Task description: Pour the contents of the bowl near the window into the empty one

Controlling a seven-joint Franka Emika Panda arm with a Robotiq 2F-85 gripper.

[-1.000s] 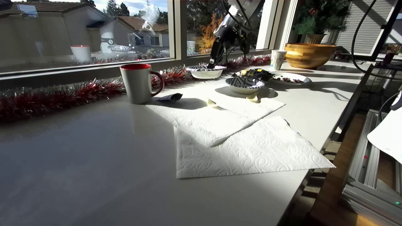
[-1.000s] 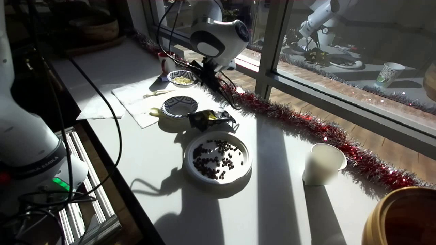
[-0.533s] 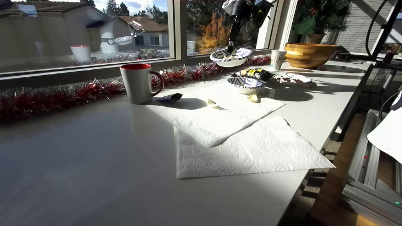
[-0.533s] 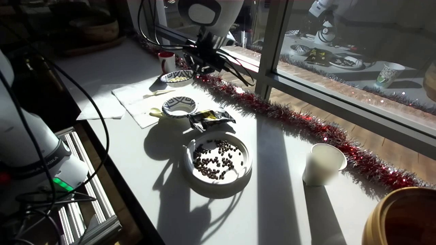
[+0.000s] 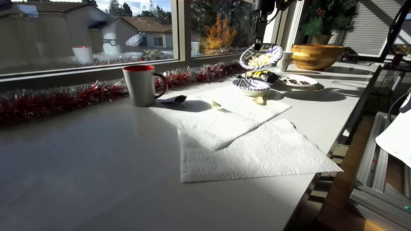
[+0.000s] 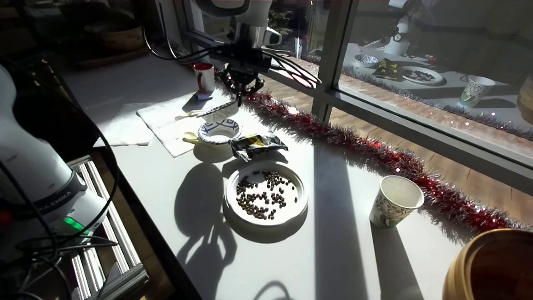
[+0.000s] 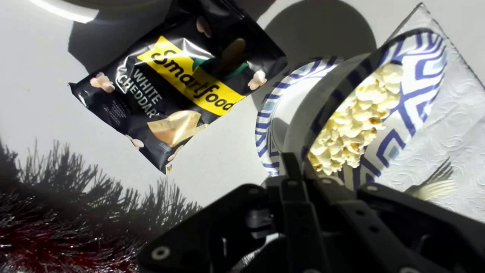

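My gripper (image 7: pixel 303 163) is shut on the rim of the patterned bowl from near the window (image 7: pixel 413 91). This bowl is in the air, tilted, in both exterior views (image 5: pixel 273 51) (image 6: pixel 220 113). The contents, pale yellow popcorn (image 7: pixel 352 125), lie heaped inside it toward its lower side; they also show in an exterior view (image 5: pixel 260 61). The empty bowl (image 6: pixel 220 132) stands upright on the table, with no popcorn visible in it. In the wrist view the empty bowl (image 7: pixel 269 113) is partly hidden behind the held bowl, which overlaps it from above.
A black snack bag (image 7: pixel 182 83) lies against or close to the empty bowl. A white plate with dark beans (image 6: pixel 231 204), a paper cup (image 6: pixel 393 204) and a wooden bowl (image 6: pixel 454 271) stand farther along. Red tinsel (image 6: pixel 358 141) lines the window. A mug (image 5: pixel 139 86) stands near paper towels (image 5: pixel 257 150).
The gripper has lifted the popcorn bowl off the table, carried it toward the empty bowl and tilted it. The popcorn has shifted to the low side. The empty bowl has stayed put.
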